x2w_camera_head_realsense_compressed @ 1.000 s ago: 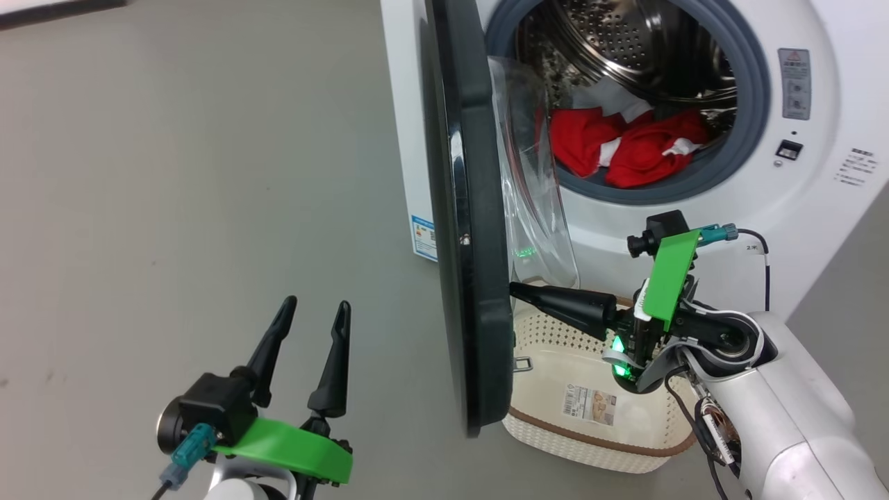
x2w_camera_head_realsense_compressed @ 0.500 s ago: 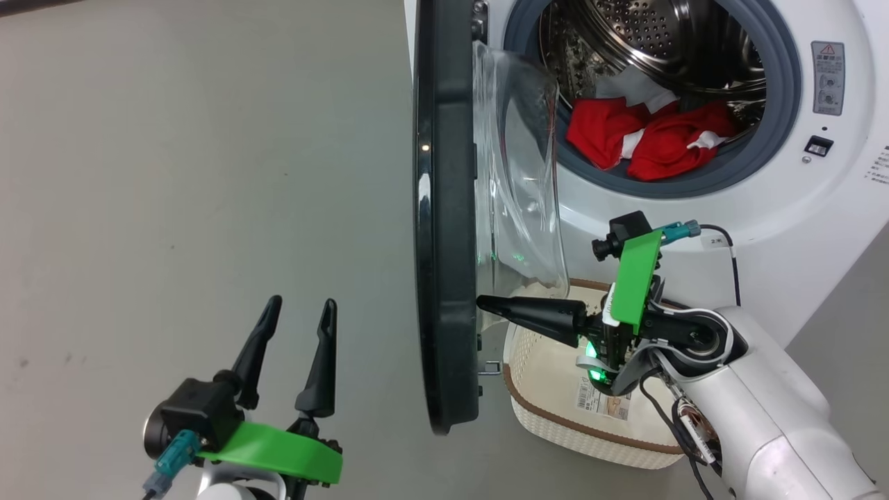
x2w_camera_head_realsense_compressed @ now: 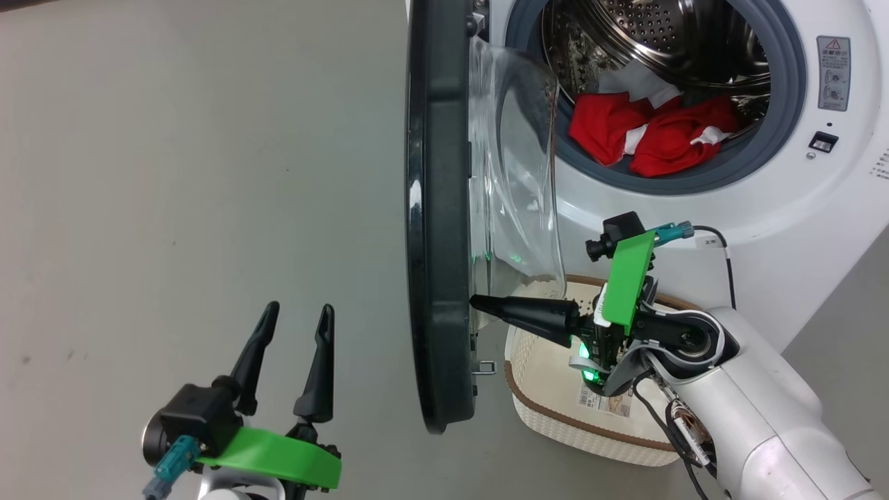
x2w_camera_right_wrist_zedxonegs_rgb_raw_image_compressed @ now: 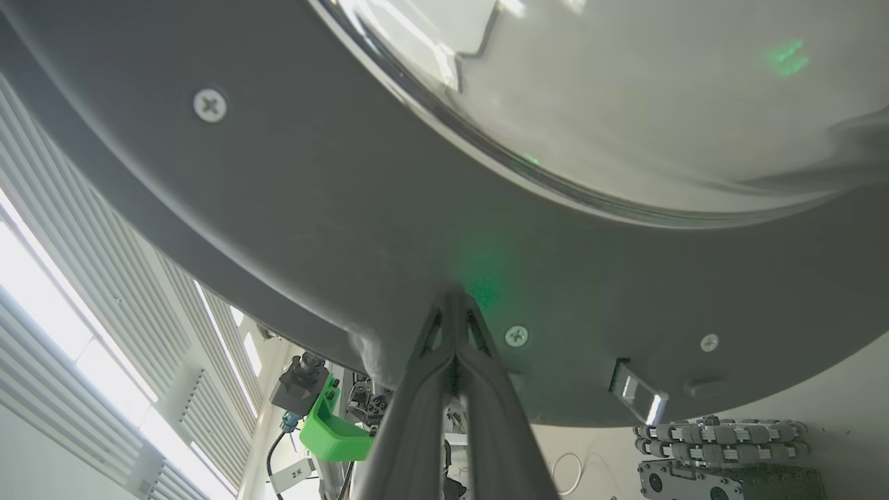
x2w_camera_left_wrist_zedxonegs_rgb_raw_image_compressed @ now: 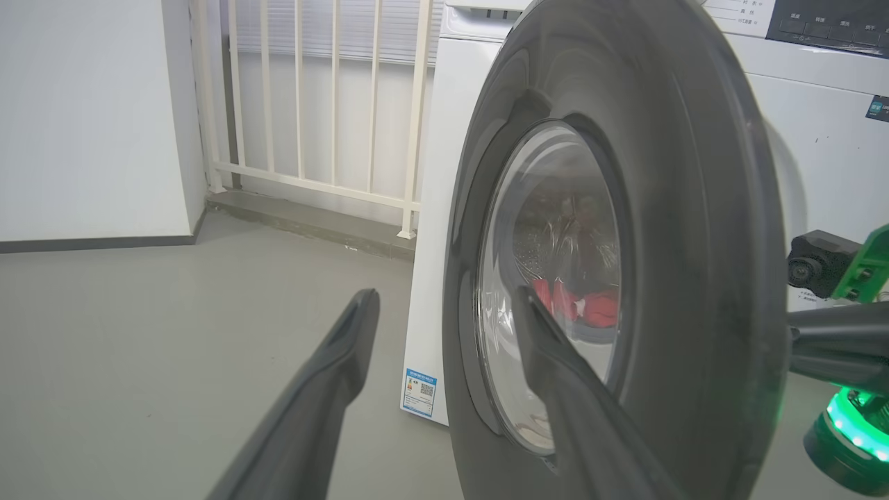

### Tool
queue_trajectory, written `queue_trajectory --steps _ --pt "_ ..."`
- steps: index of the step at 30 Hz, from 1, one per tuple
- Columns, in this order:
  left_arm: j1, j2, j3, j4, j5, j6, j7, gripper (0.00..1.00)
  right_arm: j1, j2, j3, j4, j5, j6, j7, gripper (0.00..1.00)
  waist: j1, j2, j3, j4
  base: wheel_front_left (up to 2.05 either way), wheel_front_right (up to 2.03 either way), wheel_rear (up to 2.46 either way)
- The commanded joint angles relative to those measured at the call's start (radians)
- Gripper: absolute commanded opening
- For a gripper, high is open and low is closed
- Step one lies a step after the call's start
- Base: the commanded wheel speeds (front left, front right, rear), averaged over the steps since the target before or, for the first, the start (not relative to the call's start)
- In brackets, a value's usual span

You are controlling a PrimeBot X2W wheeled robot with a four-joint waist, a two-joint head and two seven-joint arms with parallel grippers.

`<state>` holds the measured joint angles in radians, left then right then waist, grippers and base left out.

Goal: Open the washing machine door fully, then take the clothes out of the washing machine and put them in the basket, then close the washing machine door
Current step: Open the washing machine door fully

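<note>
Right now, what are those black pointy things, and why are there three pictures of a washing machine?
It is a robot with two arms. Each arm ends in an end effector: two long black fingers that pinch like tongs. One picture comes from a camera on the robot's head, looking down. The other two come from little cameras on its wrists, so they peek along the fingers. The left end effector is open and holds nothing, above the grey floor. The right end effector is shut, with nothing in it; its tip touches the inner side of the washing machine door, which stands open. Inside the washing machine lie the red and white clothes. The basket waits on the floor below the door opening, with no clothes in it.
</note>
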<state>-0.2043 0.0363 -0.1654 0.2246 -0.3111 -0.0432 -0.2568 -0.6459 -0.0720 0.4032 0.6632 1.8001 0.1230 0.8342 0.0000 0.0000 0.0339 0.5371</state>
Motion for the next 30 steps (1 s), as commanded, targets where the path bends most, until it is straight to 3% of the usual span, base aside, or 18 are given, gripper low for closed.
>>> queue_trajectory --steps 1,3,5,6,7,11,19,25,30 --pt "-0.016 0.014 0.033 -0.024 -0.007 0.006 -0.005 1.00 -0.042 0.022 0.003 -0.020 -0.009 0.008 -0.022 0.00 0.0000 0.0000 -0.001 -0.002 0.00 0.00 0.00" --pt "-0.017 0.014 0.030 -0.021 -0.007 0.006 -0.005 1.00 -0.040 0.022 -0.007 -0.028 -0.033 0.008 -0.040 0.00 0.0000 0.0000 -0.004 -0.003 0.00 0.00 0.00" --pt "-0.018 0.014 0.029 -0.017 -0.007 0.005 -0.005 1.00 -0.032 0.017 -0.021 -0.051 -0.059 0.008 -0.058 0.53 0.0000 0.0000 -0.006 -0.005 0.00 0.00 0.00" --pt "-0.018 0.014 0.029 -0.015 -0.007 0.003 -0.005 1.00 -0.024 0.011 -0.030 -0.069 -0.073 0.008 -0.071 0.88 0.0000 0.0000 -0.008 -0.006 0.00 0.00 0.00" --pt "-0.018 0.014 0.030 -0.013 -0.006 0.002 -0.005 1.00 -0.014 0.004 -0.038 -0.089 -0.089 0.008 -0.086 1.00 0.0000 0.0000 -0.010 -0.007 0.00 0.00 0.00" --pt "-0.013 0.014 0.036 -0.003 -0.004 -0.006 -0.005 1.00 0.037 -0.028 -0.076 -0.189 -0.170 0.008 -0.186 1.00 0.0000 0.0000 -0.015 -0.011 0.00 0.00 0.00" --pt "-0.017 0.014 0.030 0.001 -0.009 -0.010 -0.005 1.00 0.131 -0.130 -0.030 -0.274 -0.484 0.008 -0.566 1.00 0.0000 0.0000 -0.016 -0.015 0.00 0.00 0.00" --pt "-0.014 0.014 0.031 -0.002 -0.006 -0.010 -0.005 1.00 0.163 -0.193 0.053 -0.161 -0.722 0.008 -0.911 1.00 0.0000 0.0000 -0.023 -0.017 0.00 0.00 0.00" --pt "-0.010 0.014 0.036 -0.007 0.000 -0.011 -0.005 1.00 0.168 -0.194 0.077 -0.054 -0.846 0.008 -1.077 1.00 0.0000 0.0000 -0.030 -0.020 0.00 0.00 0.00"
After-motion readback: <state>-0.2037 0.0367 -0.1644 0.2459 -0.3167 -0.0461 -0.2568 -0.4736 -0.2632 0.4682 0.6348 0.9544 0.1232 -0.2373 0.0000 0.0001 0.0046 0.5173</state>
